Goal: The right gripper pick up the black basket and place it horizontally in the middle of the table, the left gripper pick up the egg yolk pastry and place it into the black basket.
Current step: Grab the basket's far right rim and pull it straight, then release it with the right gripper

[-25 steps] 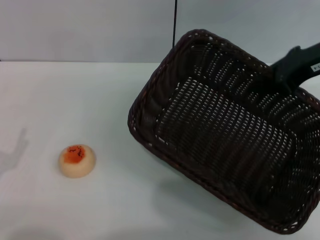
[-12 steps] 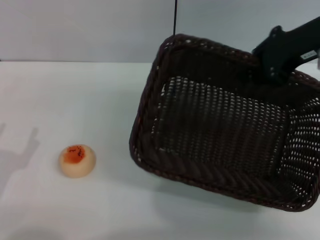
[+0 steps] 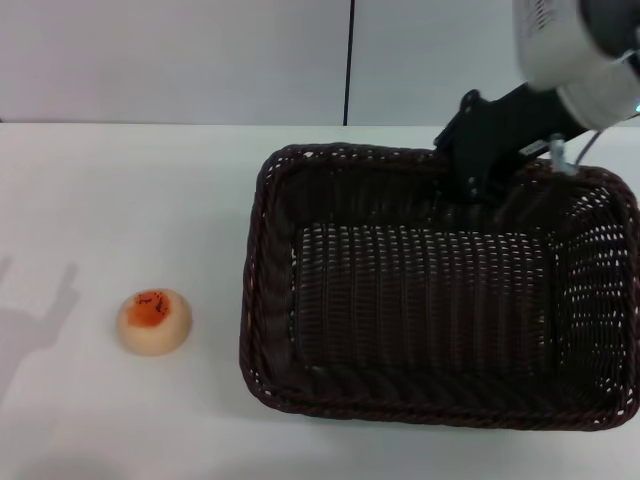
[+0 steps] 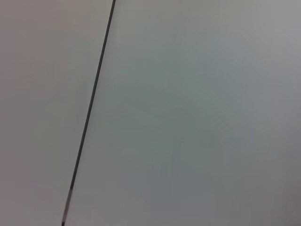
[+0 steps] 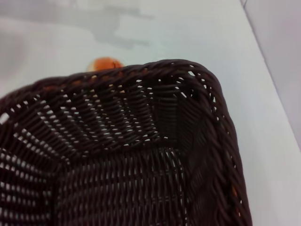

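The black basket (image 3: 420,411) is held lengthwise just above the white table (image 3: 130,200), right of the middle, with nothing in it. My right gripper (image 3: 482,185) reaches down from the upper right and holds the basket's far rim; its fingertips are hidden by the weave. The right wrist view looks into a corner of the basket (image 5: 141,71). The egg yolk pastry (image 3: 154,321) sits on the table to the basket's left, a hand's width from it; it also peeks over the rim in the right wrist view (image 5: 106,63). My left gripper is out of view; only its shadow falls on the table's left edge.
A wall with a dark vertical seam (image 3: 351,60) stands behind the table. The left wrist view shows only that wall and the seam (image 4: 89,117). Bare tabletop lies around the pastry and in front of the basket.
The right gripper has turned the basket lengthwise, still held above the table. The pastry has not moved. The left gripper's shadow has shifted slightly.
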Robot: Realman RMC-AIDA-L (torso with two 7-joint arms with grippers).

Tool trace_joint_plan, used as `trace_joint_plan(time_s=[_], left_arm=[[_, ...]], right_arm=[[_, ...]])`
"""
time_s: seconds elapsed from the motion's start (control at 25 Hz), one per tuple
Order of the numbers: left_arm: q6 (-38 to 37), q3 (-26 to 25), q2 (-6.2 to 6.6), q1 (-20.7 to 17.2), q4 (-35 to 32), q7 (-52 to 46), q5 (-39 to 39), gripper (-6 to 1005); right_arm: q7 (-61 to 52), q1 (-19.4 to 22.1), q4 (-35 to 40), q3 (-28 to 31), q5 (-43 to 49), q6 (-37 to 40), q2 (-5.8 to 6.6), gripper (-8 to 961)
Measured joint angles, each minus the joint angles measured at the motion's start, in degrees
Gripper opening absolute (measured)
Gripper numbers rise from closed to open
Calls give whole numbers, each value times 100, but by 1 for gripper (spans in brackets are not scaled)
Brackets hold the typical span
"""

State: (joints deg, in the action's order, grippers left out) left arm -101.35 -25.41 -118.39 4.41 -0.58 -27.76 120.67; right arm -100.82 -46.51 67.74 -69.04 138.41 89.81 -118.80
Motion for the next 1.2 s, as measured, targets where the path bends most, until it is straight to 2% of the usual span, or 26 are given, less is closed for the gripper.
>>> trace_joint_plan(time_s=[0.4, 0.8, 1.0, 1.2], left_arm=[[16, -30, 1, -141, -13, 11, -24, 833], [-14, -6, 17, -242, -46, -14, -8, 833], [-36, 1, 18, -246, -37, -14, -8, 833], [-50, 2, 18, -247, -7, -14, -8, 833]], right_arm=[[-66, 37, -121, -992, -48, -903, -18, 202], [-201, 154, -218, -1266, -144, -1479, -39, 250], [-149, 403, 9, -1365, -282, -1579, -51, 481], [7, 707, 248, -1573, -349, -1886, -52, 639]])
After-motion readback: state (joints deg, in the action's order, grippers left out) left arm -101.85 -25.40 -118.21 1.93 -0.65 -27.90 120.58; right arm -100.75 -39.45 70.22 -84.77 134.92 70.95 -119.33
